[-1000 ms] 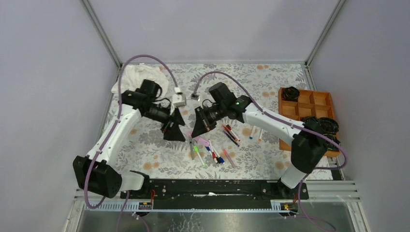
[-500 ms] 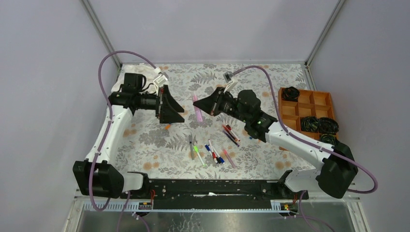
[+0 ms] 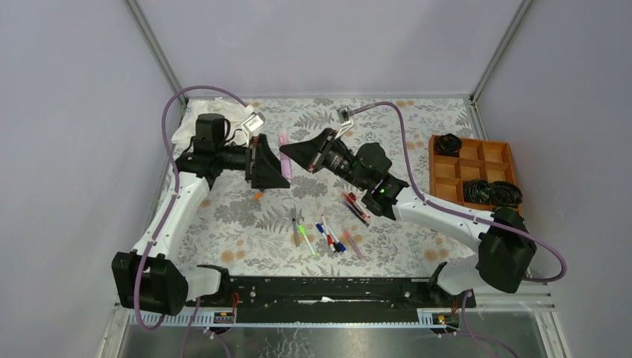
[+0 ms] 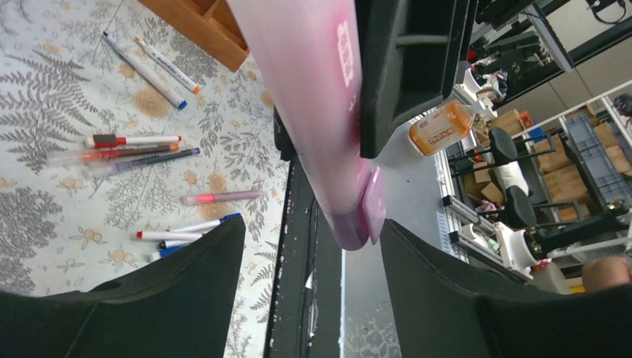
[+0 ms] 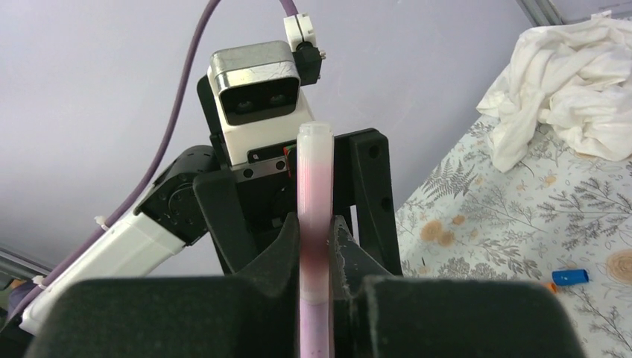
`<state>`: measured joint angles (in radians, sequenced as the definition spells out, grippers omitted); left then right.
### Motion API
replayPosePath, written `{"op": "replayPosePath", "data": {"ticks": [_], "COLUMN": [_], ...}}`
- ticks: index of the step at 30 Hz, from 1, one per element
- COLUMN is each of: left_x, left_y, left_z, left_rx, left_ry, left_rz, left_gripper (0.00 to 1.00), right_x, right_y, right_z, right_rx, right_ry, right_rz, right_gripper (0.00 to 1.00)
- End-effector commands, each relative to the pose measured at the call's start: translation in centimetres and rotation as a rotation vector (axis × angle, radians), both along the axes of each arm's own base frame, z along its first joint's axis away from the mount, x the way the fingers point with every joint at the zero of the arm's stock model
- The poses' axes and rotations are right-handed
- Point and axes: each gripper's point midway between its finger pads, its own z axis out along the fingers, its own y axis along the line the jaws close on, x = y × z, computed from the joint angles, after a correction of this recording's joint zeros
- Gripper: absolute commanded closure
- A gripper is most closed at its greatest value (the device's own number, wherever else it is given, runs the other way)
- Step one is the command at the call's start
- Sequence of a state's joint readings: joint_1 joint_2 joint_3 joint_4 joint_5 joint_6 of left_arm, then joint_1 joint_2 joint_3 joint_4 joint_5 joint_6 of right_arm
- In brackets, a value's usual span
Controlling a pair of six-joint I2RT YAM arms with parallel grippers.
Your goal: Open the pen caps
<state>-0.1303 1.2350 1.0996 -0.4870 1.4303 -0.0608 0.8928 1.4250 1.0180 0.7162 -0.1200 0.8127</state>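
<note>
My right gripper (image 3: 292,154) is shut on a pink pen (image 3: 283,142) and holds it in the air above the far middle of the table. In the right wrist view its jaws (image 5: 315,250) pinch the barrel, and the pen (image 5: 314,171) stands upright above them. My left gripper (image 3: 276,164) is open and faces it. In the left wrist view the pen's capped pink end (image 4: 356,212) hangs between my left gripper's spread fingers (image 4: 309,287), close to the right finger. Other pens (image 3: 322,235) lie on the flowered cloth below, with a dark pair (image 3: 355,208) beside them.
A wooden compartment tray (image 3: 456,173) with black coils stands at the right. A crumpled white cloth (image 3: 195,121) lies at the far left. A loose blue cap (image 5: 570,277) and a small orange cap (image 3: 258,195) lie on the table. Two more pens (image 4: 149,63) lie near the tray.
Both arms have risen from the table. The right gripper carried the pink pen up and leftward, and the pen's end now sits between the left gripper's open jaws.
</note>
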Motion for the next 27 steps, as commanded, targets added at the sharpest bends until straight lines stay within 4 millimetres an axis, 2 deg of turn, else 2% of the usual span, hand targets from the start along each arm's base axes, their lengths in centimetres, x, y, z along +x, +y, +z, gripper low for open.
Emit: {"op": "replayPosePath", "data": {"ticks": [1, 4, 6, 9, 12, 15, 18, 19, 21, 22, 23, 27], "left_x": [-0.2, -0.2, -0.1, -0.2, -0.8, -1.1, -1.0, -1.0, -0.5, -0.3, -0.1, 0.8], "left_y": [-0.2, -0.4, -0.5, -0.5, -0.6, -0.7, -0.7, -0.7, -0.8, -0.8, -0.8, -0.5], "left_z": [1.4, 1.5, 1.7, 2.3, 2.9, 3.0, 2.6, 2.5, 2.1, 1.8, 1.6, -0.6], "left_rx": [-0.044, -0.045, -0.046, -0.054, -0.062, -0.061, -0.058, -0.056, -0.043, -0.034, -0.028, 0.048], "left_ry": [-0.034, -0.033, -0.031, -0.043, -0.070, -0.093, -0.092, -0.093, -0.094, -0.091, -0.096, -0.141], "left_rz": [-0.057, -0.067, -0.070, -0.081, -0.098, -0.100, -0.095, -0.092, -0.073, -0.060, -0.054, -0.002], "left_gripper": [0.33, 0.49, 0.53, 0.53, 0.45, 0.47, 0.62, 0.71, 0.98, 1.00, 1.00, 1.00], "right_x": [-0.4, -0.6, -0.7, -0.9, -0.9, -1.0, -1.0, -1.1, -1.2, -1.2, -1.2, 0.1], "right_y": [0.0, 0.4, 0.7, 1.0, 1.2, 1.1, 1.0, 1.0, 0.8, 0.6, 0.5, -1.2], "right_z": [3.2, 3.1, 2.8, 2.2, 1.9, 2.0, 2.0, 1.9, 1.6, 1.4, 0.9, -0.2], "right_rx": [0.122, 0.125, 0.115, 0.104, 0.102, 0.104, 0.095, 0.091, 0.080, 0.071, 0.046, -0.071], "right_ry": [-0.054, -0.064, -0.071, -0.074, -0.070, -0.073, -0.077, -0.076, -0.070, -0.064, -0.043, 0.033], "right_rz": [-0.008, 0.005, 0.011, 0.015, 0.019, 0.020, 0.020, 0.019, 0.017, 0.013, 0.006, -0.058], "right_gripper": [1.00, 1.00, 1.00, 1.00, 1.00, 1.00, 1.00, 1.00, 1.00, 1.00, 0.99, 0.67]}}
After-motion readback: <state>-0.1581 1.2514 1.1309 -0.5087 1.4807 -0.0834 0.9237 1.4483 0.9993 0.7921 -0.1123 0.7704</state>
